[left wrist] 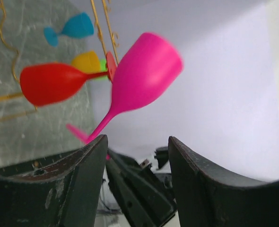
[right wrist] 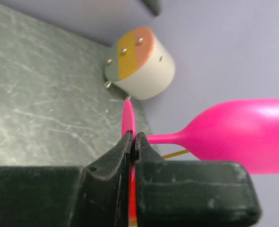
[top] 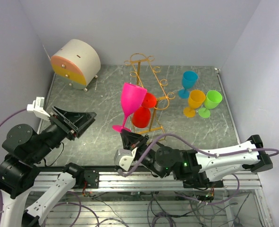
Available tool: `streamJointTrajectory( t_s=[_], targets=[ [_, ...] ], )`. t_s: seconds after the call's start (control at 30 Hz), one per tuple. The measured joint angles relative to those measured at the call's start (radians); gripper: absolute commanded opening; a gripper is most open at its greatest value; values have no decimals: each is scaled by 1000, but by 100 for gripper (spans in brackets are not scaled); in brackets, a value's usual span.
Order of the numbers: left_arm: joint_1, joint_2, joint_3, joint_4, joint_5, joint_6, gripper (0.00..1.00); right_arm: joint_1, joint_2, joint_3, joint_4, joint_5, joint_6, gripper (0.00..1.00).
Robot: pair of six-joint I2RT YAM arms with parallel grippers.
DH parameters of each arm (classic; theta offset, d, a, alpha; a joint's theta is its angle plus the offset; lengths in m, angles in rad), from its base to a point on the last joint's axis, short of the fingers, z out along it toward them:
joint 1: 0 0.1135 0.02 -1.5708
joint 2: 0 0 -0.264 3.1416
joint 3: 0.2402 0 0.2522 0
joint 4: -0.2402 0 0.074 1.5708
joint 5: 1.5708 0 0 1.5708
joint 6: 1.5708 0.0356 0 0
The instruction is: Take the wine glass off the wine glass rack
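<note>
My right gripper (top: 128, 135) (right wrist: 134, 135) is shut on the flat foot of a pink wine glass (top: 132, 97) (right wrist: 243, 135). The glass tilts bowl-up in the air, just in front and left of the golden wire wine glass rack (top: 151, 80) (left wrist: 104, 23). One red glass hangs on the rack behind it. At the left, my left gripper (top: 82, 120) (left wrist: 137, 139) stands open and empty, apart from the pink glass (left wrist: 144, 71), which shows beyond its fingertips.
A round cream drawer box (top: 75, 59) (right wrist: 139, 66) with orange and pink fronts sits at the back left. Blue (top: 189, 81), orange (top: 195, 101) and green (top: 211, 101) glasses stand at the back right. Walls close in the table on three sides.
</note>
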Motion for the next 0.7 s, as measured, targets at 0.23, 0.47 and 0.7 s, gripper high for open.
streamJointTrajectory(
  t_s=[0.23,0.47,0.7],
  targets=[
    [0,-92,-85,-74,93,-168,64,3,-55,-165,349,38,-256,0],
    [0,-95,-105,-92,138,-222,64,3,-46,-206,466,-54,-376,0],
    [0,-71,-125,-78,160,-232,64,3,-23,-189,497,-130,-413,0]
  ],
)
